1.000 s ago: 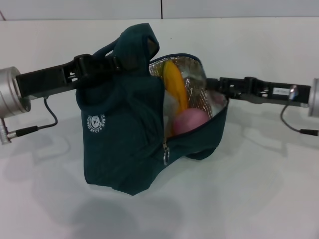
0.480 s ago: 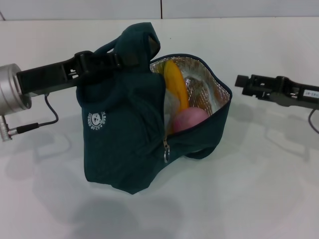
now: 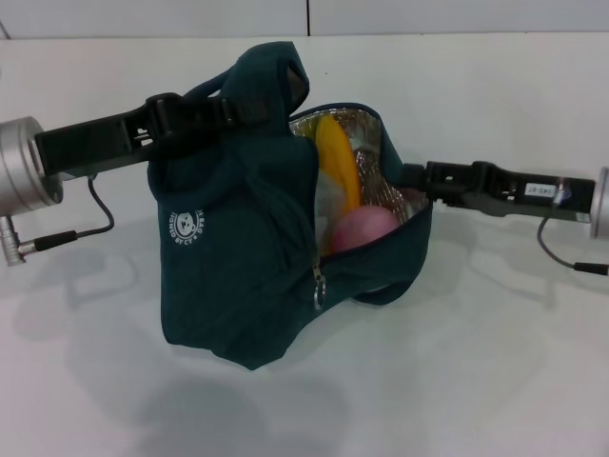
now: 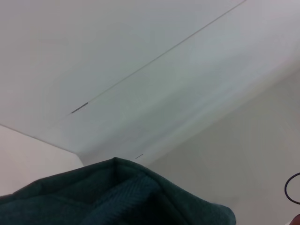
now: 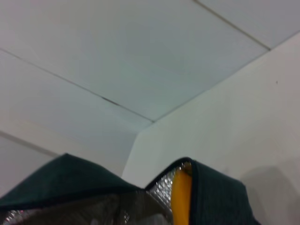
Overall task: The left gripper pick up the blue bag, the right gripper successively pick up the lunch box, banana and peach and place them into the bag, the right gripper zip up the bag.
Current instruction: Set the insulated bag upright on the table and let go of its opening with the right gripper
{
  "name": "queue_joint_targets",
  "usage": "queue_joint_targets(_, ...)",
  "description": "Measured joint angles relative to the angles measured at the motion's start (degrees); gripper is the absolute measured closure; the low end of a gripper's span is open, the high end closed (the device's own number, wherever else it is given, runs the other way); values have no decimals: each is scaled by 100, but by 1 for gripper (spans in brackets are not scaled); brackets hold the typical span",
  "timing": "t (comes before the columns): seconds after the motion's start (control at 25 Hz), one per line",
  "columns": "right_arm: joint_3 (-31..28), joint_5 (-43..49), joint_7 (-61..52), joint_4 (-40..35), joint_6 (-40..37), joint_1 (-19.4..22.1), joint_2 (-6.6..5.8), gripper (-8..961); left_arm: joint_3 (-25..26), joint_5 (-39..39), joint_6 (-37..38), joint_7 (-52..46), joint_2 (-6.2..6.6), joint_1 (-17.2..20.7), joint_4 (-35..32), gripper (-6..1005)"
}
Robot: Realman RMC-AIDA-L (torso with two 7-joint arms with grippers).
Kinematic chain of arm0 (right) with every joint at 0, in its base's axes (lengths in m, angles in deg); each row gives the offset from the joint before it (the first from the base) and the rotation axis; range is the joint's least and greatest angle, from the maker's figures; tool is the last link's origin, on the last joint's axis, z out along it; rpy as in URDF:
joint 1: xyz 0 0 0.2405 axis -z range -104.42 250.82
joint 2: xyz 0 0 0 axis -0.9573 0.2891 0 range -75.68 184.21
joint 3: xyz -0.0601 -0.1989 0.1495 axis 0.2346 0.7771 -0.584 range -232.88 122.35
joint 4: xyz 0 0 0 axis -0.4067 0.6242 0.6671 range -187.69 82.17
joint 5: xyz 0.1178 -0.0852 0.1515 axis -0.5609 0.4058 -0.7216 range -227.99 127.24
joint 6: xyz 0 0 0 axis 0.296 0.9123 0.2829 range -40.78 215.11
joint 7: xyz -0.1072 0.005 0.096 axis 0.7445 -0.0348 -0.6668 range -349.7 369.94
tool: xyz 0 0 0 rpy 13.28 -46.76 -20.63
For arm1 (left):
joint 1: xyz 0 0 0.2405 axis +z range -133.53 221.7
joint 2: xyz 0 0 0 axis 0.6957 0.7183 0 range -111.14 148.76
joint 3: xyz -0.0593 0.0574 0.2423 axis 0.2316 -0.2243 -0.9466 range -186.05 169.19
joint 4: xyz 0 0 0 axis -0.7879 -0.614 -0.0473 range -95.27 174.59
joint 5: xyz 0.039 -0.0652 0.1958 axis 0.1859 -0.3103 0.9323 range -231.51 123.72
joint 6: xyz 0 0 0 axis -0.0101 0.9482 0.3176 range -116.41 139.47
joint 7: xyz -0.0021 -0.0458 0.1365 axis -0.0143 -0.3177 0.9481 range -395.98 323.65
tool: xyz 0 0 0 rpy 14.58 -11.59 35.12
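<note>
i see left tool [image 3: 221, 112] clenched on the dark teal fabric bag [image 3: 238, 248] handle; right tool [image 3: 411, 177] at its open rim, grip unclear; yellow banana [image 3: 335, 164], pink peach [image 3: 362, 228] inside.

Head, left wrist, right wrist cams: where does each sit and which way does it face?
Head view: on the robot's head, looking down and forward at the blue bag; left gripper and right gripper reach it from either side.
Left wrist view: on the left arm, looking over the bag's fabric toward the wall; no robot parts visible.
Right wrist view: on the right arm, at the bag's open rim; no fingers visible.
Shared: head and right wrist views both show the banana.
</note>
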Motion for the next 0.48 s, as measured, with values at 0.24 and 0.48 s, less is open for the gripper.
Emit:
queue_joint_targets(0.24,45,-29,-15,125,39,-77,-2,333,0,-6,-12,0,0,1,-17,925)
queue_joint_targets(0.48,34,-46,-16,115,-2,-66,-11,360,11,-13,-19,0,0,2,-20,925)
